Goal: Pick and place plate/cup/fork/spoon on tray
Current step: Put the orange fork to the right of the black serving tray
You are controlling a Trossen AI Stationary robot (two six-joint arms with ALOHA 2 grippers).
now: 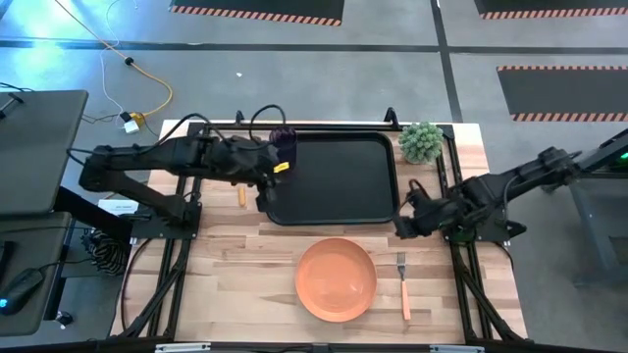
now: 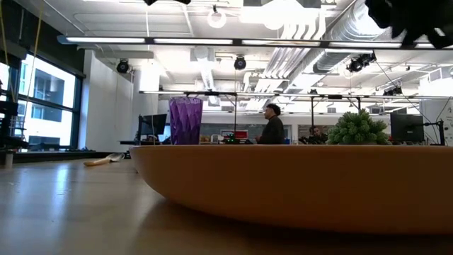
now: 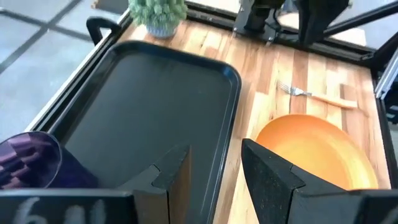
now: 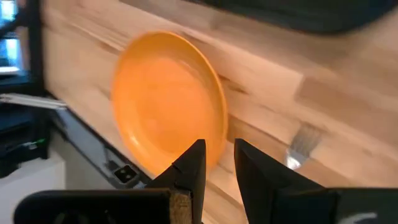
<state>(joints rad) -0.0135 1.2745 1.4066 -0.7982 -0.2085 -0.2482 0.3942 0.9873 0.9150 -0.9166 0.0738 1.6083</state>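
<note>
The black tray point(image 1: 339, 176) lies at the middle far side of the table. The purple cup point(image 1: 284, 137) stands upright in its far left corner and also shows in the left wrist view point(image 3: 28, 162). The orange plate point(image 1: 337, 279) lies on the table near the tray. The fork point(image 1: 403, 289) lies to the right of the plate. The orange-handled spoon point(image 1: 242, 196) lies on the table left of the tray. My left gripper point(image 3: 214, 168) is open and empty over the tray's near left corner point(image 1: 270, 201). My right gripper point(image 4: 219, 165) is open by a narrow gap and empty. It is by the tray's near right corner point(image 1: 400, 224).
A small green potted plant point(image 1: 422, 142) stands at the tray's far right corner. Black frame bars point(image 1: 461, 255) run along both sides of the table. Bare wood shows left of the plate. In the low view, people point(image 2: 272, 127) are in the room beyond.
</note>
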